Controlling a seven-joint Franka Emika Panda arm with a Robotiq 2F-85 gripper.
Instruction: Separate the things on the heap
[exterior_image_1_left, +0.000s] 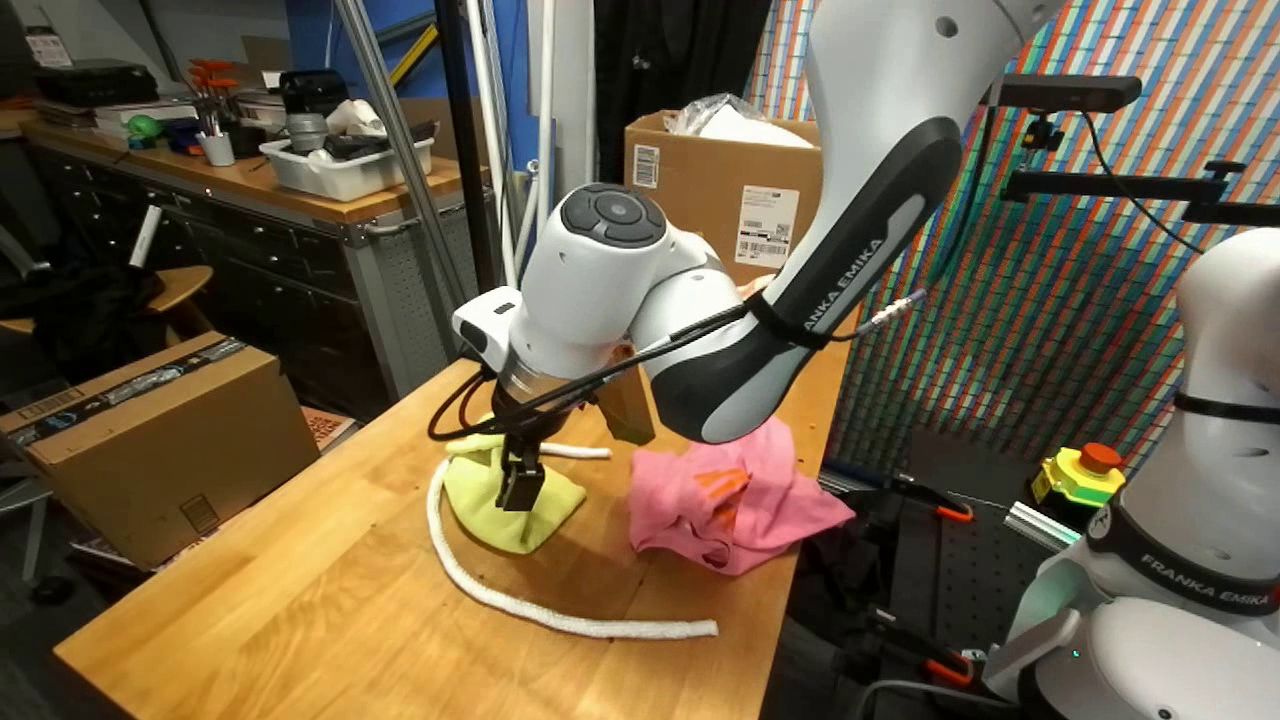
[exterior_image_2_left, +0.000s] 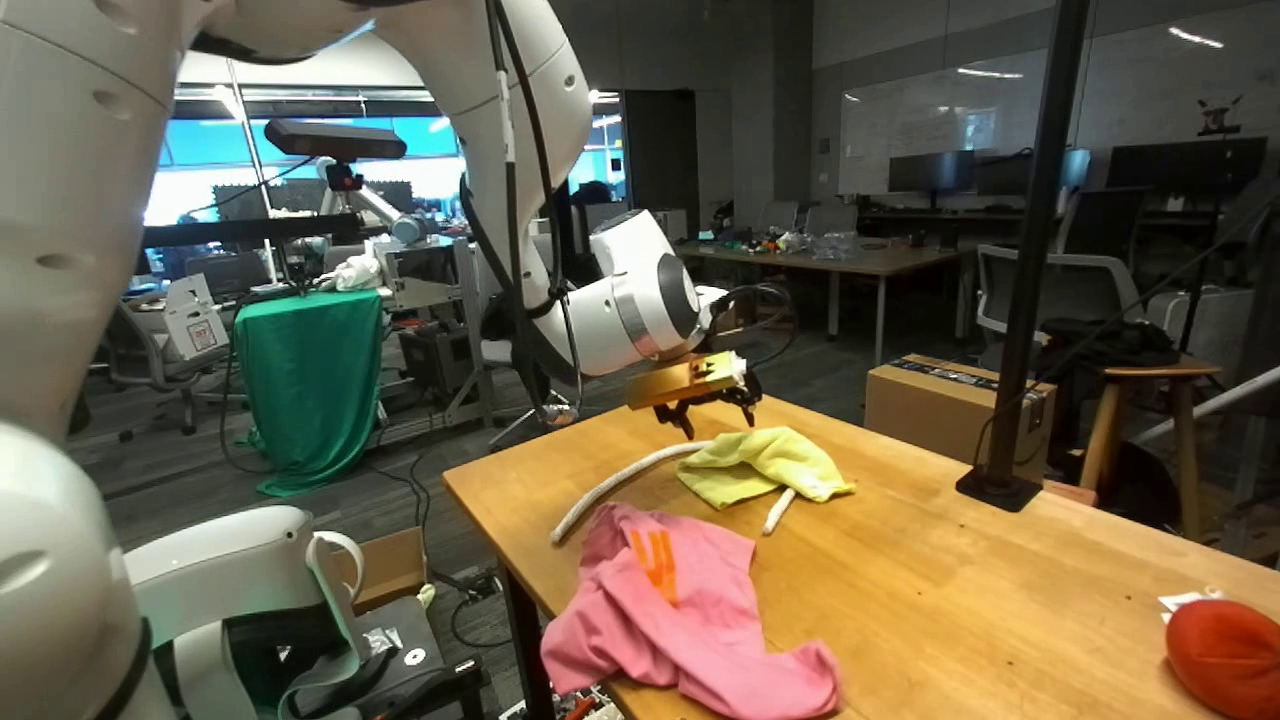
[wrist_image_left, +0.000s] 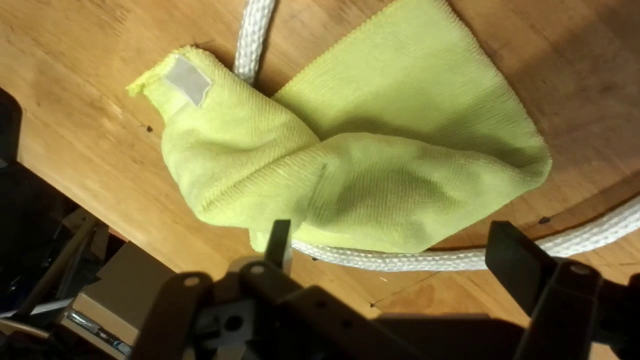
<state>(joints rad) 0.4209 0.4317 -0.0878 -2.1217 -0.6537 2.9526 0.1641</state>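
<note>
**Yellow cloth (wrist_image_left: 360, 160) lies over white rope (wrist_image_left: 410, 261)**

The yellow cloth is soft and fuzzy with a stitched edge, folded in a bumpy bunch on the wooden desk (exterior_image_1_left: 350, 610). The white rope is thick and round with a woven skin. It bends in a big curve; part goes under the yellow cloth, and both ends poke out. Apart from the yellow cloth, a pink cloth (exterior_image_2_left: 690, 640) lies all crumpled, with orange stripes (exterior_image_2_left: 660, 575) on it and a bit hanging past the desk's edge. The black end effector (wrist_image_left: 387, 232) is just above the yellow cloth, its two fingers spread wide apart.

Up close, the wrist view shows a little pale tag (wrist_image_left: 189, 81) and tiny ridges on the yellow cloth. The pink cloth shows only in both exterior views. In an exterior view, a round red lump (exterior_image_2_left: 1225, 655) sits on the desk.
</note>
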